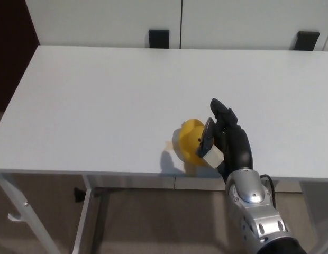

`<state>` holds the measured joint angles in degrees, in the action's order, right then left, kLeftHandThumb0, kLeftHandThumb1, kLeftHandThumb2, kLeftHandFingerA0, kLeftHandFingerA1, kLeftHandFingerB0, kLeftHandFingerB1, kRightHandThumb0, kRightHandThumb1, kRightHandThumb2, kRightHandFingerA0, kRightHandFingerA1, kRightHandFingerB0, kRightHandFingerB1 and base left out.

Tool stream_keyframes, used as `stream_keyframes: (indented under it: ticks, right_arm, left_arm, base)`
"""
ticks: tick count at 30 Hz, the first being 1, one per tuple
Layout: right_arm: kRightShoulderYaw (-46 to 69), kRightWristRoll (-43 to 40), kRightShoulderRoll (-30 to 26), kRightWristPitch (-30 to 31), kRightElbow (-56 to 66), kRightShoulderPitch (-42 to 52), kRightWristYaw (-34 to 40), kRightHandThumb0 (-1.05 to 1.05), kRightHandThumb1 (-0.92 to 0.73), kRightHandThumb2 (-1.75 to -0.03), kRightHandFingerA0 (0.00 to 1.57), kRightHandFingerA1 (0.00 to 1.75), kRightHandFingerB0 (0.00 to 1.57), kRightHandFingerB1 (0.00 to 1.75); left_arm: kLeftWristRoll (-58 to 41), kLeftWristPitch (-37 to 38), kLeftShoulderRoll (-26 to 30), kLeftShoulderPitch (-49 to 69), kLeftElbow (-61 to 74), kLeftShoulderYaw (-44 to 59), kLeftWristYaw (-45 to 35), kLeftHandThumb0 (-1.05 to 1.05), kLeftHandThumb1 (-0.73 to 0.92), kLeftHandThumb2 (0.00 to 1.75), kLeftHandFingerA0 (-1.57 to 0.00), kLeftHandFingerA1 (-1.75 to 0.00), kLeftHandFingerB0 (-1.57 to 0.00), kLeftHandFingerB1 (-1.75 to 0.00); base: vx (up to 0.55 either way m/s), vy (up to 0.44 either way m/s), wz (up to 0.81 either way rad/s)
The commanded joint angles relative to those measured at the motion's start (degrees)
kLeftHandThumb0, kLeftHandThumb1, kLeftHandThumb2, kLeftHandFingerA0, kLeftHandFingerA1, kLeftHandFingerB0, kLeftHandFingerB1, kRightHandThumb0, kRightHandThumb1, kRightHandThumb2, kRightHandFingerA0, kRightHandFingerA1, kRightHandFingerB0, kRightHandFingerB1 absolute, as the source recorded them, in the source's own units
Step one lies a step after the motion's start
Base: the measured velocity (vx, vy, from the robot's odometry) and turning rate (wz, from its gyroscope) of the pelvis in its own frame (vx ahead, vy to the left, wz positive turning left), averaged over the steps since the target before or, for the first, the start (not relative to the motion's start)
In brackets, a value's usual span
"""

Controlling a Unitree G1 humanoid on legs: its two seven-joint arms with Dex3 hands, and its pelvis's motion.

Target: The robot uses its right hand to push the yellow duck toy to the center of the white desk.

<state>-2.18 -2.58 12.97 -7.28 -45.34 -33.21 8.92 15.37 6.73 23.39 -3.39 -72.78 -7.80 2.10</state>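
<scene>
The yellow duck toy sits on the white desk, close to its front edge and a little right of the middle. My right hand is pressed against the duck's right side, fingers stretched out and apart, holding nothing. Part of the duck is hidden behind the hand. The silver forearm comes up from the bottom right. My left hand does not show.
Two black brackets sit behind the desk's far edge against white panels. The desk's metal legs stand below the front edge over a brown floor. A dark area lies at the far left.
</scene>
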Motion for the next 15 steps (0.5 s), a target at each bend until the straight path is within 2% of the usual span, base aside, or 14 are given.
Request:
stream_keyframes:
  ticks: [1,2,3,4,5,7,8,10,11,12,13,15]
  right_arm:
    - [-0.2,1.1,-1.5,0.3,1.3,2.4,-1.9,-0.86,-0.79,-1.24,0.0,0.2,0.01,0.18]
    - [-0.2,1.1,-1.4,0.3,1.3,2.4,-1.9,-0.86,-0.79,-1.24,0.0,0.2,0.01,0.18]
    - [0.0,1.0,-1.6,0.6,1.8,2.6,-1.8,-0.95,-0.92,-0.83,0.0,0.17,0.0,0.25]
    - [0.2,0.9,-1.7,0.9,2.2,2.8,-1.8,-0.95,-0.92,-0.83,0.0,0.17,0.0,0.25]
    - [-0.4,5.1,-4.5,1.4,3.8,2.0,3.0,-1.04,-0.91,-0.95,0.0,0.0,0.0,0.0]
    - [-1.1,10.5,-8.0,2.0,5.8,1.0,9.0,-1.04,-0.91,-0.95,0.0,0.0,0.0,0.0]
    - [-1.2,12.1,-9.5,1.5,7.0,0.8,10.7,-1.02,-0.92,-0.82,0.0,0.0,0.0,0.0]
    - [-1.2,12.6,-10.1,1.0,7.7,0.8,11.1,-1.02,-0.92,-0.82,0.0,0.0,0.0,0.0]
    - [-1.3,14.2,-11.9,0.2,9.8,0.8,11.9,-1.05,-0.92,-0.81,0.0,0.0,0.0,0.0]
    - [-1.5,15.3,-13.2,-0.3,11.3,0.7,12.5,-1.05,-0.92,-0.81,0.0,0.0,0.0,0.0]
    - [-0.6,14.8,-14.6,-0.7,14.3,0.5,11.4,-1.05,-0.92,-0.8,0.0,0.0,0.0,0.0]
    - [0.1,14.3,-15.6,-0.9,16.3,0.4,10.6,-1.05,-0.92,-0.8,0.0,0.0,0.0,0.0]
  left_arm:
    - [0.3,1.6,0.1,0.4,-0.5,0.0,0.5,-0.21,0.7,0.61,-0.81,-0.61,-0.79,-0.52]
    - [0.3,1.6,0.1,0.4,-0.5,0.0,0.5,-0.21,0.7,0.61,-0.81,-0.61,-0.79,-0.52]
    - [0.3,1.6,0.1,0.5,-0.6,0.0,0.5,-0.2,0.7,0.61,-0.81,-0.61,-0.79,-0.52]
    - [0.4,1.5,0.1,0.5,-0.7,0.0,0.6,-0.2,0.7,0.61,-0.81,-0.61,-0.79,-0.52]
    - [0.5,1.6,0.1,0.8,-0.9,-0.1,0.5,-0.16,0.73,0.62,-0.79,-0.6,-0.83,-0.53]
    - [0.7,1.7,0.1,1.0,-1.1,-0.3,0.4,-0.16,0.73,0.62,-0.79,-0.6,-0.83,-0.53]
    - [0.6,1.7,0.0,1.2,-1.2,-0.2,0.3,-0.15,0.72,0.61,-0.8,-0.64,-0.84,-0.54]
    - [0.4,1.8,-0.1,1.2,-1.3,0.0,0.3,-0.15,0.72,0.61,-0.8,-0.64,-0.84,-0.54]
    - [0.3,1.9,-0.1,1.4,-1.4,0.0,0.2,-0.17,0.71,0.61,-0.78,-0.59,-0.76,-0.52]
    - [0.3,1.9,-0.1,1.5,-1.4,0.1,0.1,-0.17,0.71,0.61,-0.78,-0.59,-0.76,-0.52]
    - [0.3,2.1,-0.1,1.7,-1.5,0.1,-0.1,-0.18,0.72,0.61,-0.79,-0.67,-0.85,-0.58]
    - [0.3,2.2,0.0,1.8,-1.5,0.1,-0.1,-0.18,0.72,0.61,-0.79,-0.67,-0.85,-0.58]
  base:
    - [0.0,0.0,0.0]
    - [0.0,0.0,0.0]
    - [0.0,0.0,0.0]
    - [0.0,0.0,0.0]
    - [0.0,0.0,0.0]
    - [0.0,0.0,0.0]
    - [0.0,0.0,0.0]
    - [0.0,0.0,0.0]
    - [0.0,0.0,0.0]
    - [0.0,0.0,0.0]
    - [0.0,0.0,0.0]
    - [0.0,0.0,0.0]
